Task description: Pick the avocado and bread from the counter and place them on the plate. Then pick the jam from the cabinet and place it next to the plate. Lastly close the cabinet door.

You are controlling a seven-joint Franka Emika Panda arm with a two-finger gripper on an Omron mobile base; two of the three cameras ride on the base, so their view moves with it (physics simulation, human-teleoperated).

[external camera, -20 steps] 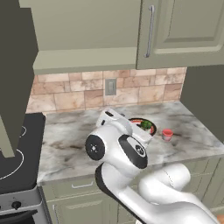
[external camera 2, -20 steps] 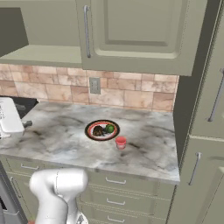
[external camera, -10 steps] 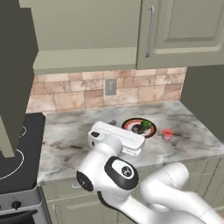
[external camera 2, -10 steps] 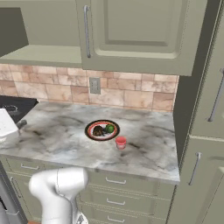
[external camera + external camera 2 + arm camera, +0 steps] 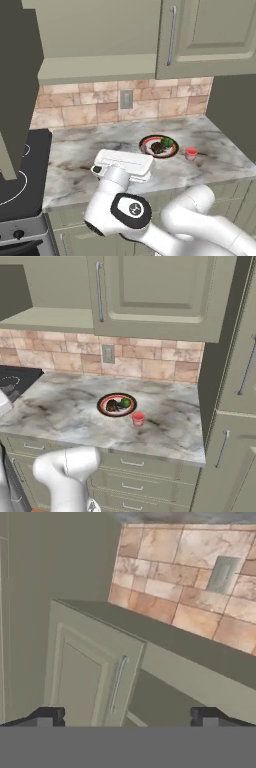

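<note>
A marbled kitchen surface (image 5: pixel 100 145) carries the plate (image 5: pixel 149 143), on which the dark bread (image 5: pixel 157 148) and green avocado (image 5: pixel 167 142) lie side by side; the red jam (image 5: pixel 191 153) stands just beside the plate on its right; what looks left is closing the cabinet door (image 5: pixel 17 85), which juts out open at the far left over the stove. The tool (image 5: pixel 125 716) is empty with its jaws spread wide, facing a handled door panel and the tiled wall. To shut it well, I judge a flat push on the door's outer face, swung along its arc, works best; room is tight beneath the cabinet (image 5: pixel 100 45), while the surface's left half lies open.
</note>
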